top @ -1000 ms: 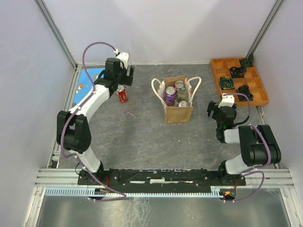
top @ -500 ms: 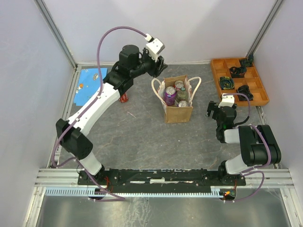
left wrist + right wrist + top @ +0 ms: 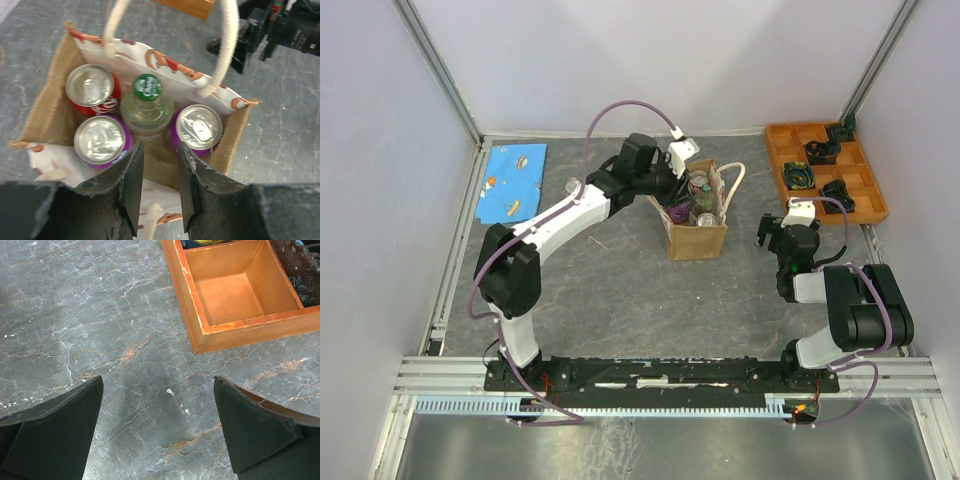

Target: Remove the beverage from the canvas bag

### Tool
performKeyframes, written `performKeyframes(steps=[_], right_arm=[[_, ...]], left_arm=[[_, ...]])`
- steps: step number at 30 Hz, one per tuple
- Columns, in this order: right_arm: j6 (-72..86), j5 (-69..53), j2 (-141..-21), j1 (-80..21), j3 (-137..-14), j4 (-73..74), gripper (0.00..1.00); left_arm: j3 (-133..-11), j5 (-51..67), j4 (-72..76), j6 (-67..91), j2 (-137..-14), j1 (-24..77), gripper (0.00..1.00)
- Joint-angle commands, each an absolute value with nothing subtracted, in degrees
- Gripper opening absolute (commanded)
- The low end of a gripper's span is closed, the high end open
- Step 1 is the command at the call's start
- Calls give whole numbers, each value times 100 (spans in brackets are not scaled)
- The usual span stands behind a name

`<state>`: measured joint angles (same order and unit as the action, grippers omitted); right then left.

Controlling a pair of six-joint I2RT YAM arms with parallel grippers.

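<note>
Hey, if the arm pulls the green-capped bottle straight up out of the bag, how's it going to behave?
The bottle looks like clear thin plastic, so it would probably give under a firm squeeze. It sits tight among three cans, so it may drag on them. The bag has soft fabric walls that might lift along with it.

The top external camera sits high behind the arm bases and looks down and forward over the whole surface (image 3: 620,270), from far off. The left wrist camera looks steeply down past the left end effector (image 3: 160,147) into the open canvas bag (image 3: 47,112), close up; the overhead view shows the same canvas bag (image 3: 697,240). The right wrist camera faces down past the right end effector (image 3: 157,382) at the surface (image 3: 100,300), near an orange tray (image 3: 227,295) corner, a tray (image 3: 786,138) the overhead view shows too.
</note>
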<state>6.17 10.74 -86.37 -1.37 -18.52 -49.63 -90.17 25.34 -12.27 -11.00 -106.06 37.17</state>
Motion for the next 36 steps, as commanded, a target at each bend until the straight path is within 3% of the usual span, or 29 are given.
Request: performKeyframes(steps=[1,8,13,19,36], right_arm=[[569,1055,-8637,-117,-1986,-5125,99],[562,1055,-8635,-115,-1989,-5129,99],[562,1055,-8639,-114,-1997,-5115,99],[551,1038,-8637,-121,-1989,-5118,99],[547,1042,-8631,-116,-1994,-5115,99]], left_arm=[[-8892,2764,-1083,-1117,-10713,3957,42],[-8579,2817,-1012,-1194,-10871,4147,55],[-8164,2573,-573,-1270,-10894,4271,77],[-7758,2604,-58,-1418,-10773,4332,90],[-8222,2790,-35,-1276,-11162,4448,93]])
